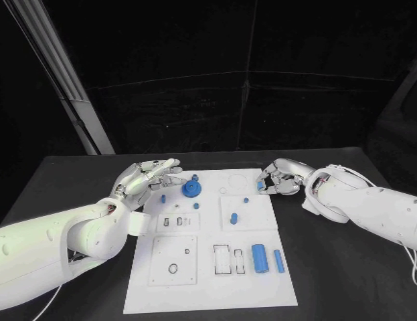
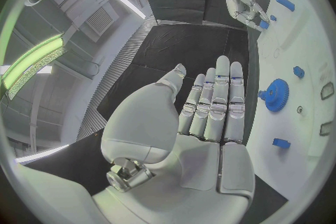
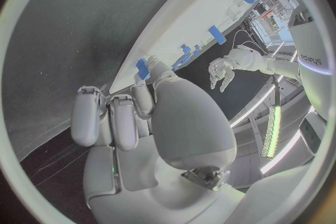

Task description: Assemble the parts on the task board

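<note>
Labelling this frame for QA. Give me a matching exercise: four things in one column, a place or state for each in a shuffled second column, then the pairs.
Things:
1. left robot hand
2. right robot hand
3. blue gear
4. large blue cylinder

Places or states:
A. lies on the near part of the task board
B. fingers straight, holds nothing
C. pinches a small blue part
D. on the far part of the board, beside the open hand

Pairs: 1-B, 2-C, 3-D, 4-A
</note>
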`<state>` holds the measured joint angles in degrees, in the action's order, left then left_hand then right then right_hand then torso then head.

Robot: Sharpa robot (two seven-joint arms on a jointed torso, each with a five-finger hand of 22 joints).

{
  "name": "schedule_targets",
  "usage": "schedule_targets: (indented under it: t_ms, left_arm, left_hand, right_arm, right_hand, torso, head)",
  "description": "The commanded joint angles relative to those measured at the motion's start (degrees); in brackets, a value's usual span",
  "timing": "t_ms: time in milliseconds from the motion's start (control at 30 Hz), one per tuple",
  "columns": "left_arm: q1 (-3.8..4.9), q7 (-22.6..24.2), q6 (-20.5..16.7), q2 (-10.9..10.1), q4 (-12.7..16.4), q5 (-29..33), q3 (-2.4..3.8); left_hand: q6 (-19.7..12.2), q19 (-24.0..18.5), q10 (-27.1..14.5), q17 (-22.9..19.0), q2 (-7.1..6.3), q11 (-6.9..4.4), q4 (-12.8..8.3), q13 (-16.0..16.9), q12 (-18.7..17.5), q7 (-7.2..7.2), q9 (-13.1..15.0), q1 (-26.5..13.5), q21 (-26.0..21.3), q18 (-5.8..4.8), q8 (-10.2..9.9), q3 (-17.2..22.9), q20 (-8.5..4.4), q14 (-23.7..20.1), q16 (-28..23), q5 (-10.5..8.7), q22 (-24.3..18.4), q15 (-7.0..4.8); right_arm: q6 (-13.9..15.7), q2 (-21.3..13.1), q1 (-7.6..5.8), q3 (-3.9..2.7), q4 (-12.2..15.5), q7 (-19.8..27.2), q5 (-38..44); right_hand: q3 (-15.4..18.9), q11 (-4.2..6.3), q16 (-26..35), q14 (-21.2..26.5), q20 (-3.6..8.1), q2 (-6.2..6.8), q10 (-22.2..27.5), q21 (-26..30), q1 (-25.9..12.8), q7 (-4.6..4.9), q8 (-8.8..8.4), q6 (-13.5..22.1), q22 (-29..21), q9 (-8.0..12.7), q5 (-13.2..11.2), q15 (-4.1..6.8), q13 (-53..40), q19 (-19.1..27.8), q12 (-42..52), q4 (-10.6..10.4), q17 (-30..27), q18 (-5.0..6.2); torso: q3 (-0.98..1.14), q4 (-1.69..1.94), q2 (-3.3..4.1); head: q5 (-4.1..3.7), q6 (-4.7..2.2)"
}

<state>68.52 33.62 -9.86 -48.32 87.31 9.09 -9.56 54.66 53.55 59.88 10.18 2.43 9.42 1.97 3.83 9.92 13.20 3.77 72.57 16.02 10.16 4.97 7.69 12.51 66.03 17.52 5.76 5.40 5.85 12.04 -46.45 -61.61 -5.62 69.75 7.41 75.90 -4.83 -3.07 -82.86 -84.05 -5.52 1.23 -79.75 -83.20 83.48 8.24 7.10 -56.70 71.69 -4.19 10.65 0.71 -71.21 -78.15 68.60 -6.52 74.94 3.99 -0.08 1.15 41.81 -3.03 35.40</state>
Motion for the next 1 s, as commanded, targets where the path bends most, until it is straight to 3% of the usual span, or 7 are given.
schedule_targets:
  t_ms: [33, 467, 733, 1000]
  left_arm:
    - [0.05, 0.05, 0.76, 0.07, 0.02, -0.06, 0.04]
    - [0.05, -0.07, 0.77, 0.10, -0.03, -0.06, 0.04]
    - [0.05, -0.08, 0.78, 0.09, -0.07, -0.06, 0.04]
    - [0.06, -0.04, 0.64, -0.20, -0.08, -0.06, 0.04]
  left_hand:
    - [-0.01, 0.30, -0.05, 0.06, 0.21, -0.08, -0.45, -0.05, -0.37, -0.24, 0.01, 0.47, -0.30, 0.40, -0.01, 0.01, 0.18, -0.26, -0.34, -0.09, -0.06, 0.21]
    - [-0.01, 0.30, -0.05, 0.06, 0.21, -0.08, -0.45, -0.05, -0.37, -0.24, 0.01, 0.47, -0.30, 0.40, -0.01, 0.01, 0.18, -0.26, -0.34, -0.09, -0.06, 0.21]
    - [0.01, 0.32, -0.01, 0.10, 0.23, -0.09, -0.53, -0.05, -0.40, -0.24, 0.01, 0.50, -0.33, 0.40, 0.00, 0.10, 0.17, -0.25, -0.38, -0.09, -0.09, 0.20]
    - [0.01, 0.32, -0.01, 0.10, 0.23, -0.09, -0.53, -0.05, -0.40, -0.24, 0.01, 0.50, -0.33, 0.40, 0.00, 0.10, 0.17, -0.25, -0.38, -0.09, -0.09, 0.20]
  right_arm:
    - [0.01, 0.18, -0.03, -0.01, -0.09, -0.23, 0.56]
    - [0.86, 0.60, 0.08, -0.02, -0.11, -0.51, 0.81]
    - [5.25, 0.63, 0.10, -0.03, 0.48, -0.93, 0.84]
    - [8.32, -0.50, 0.08, -0.07, 4.85, -2.74, 0.28]
  right_hand:
    - [-0.62, 0.13, -0.31, -3.17, 0.15, -0.66, -0.46, -0.29, 0.00, -0.14, 0.28, -0.77, 0.11, 0.00, -0.62, 0.41, -0.10, -0.38, 0.29, 0.07, 0.97, -0.18]
    - [-1.33, 0.50, -0.48, -3.24, 0.42, -1.23, -0.77, -0.46, -0.10, -0.59, 0.36, -2.22, 0.55, 0.04, -1.50, 0.72, -0.55, -0.65, 0.77, 0.35, 1.34, -0.27]
    - [-3.60, 1.26, -0.84, -3.41, 0.94, -3.40, -1.39, -0.85, 0.55, -1.52, 0.89, -4.71, 1.53, -0.16, -2.02, 1.33, -1.35, -1.27, 1.62, 0.98, 2.10, -0.45]
    - [-4.34, 1.51, -0.89, -3.43, 1.19, -3.62, -1.52, -0.97, 0.34, -1.82, 1.01, -5.57, 1.82, -0.25, -2.11, 1.56, -1.49, -1.45, 1.73, 1.27, 2.21, -0.51]
  torso:
    - [-0.03, 0.01, 0.01]
    - [-0.02, 0.05, -0.01]
    - [0.03, -0.03, -0.03]
    - [-0.10, -0.03, -0.24]
  head:
    - [0.05, 0.05]
    - [0.01, 0.26]
    - [0.07, 0.28]
    - [0.07, 0.14]
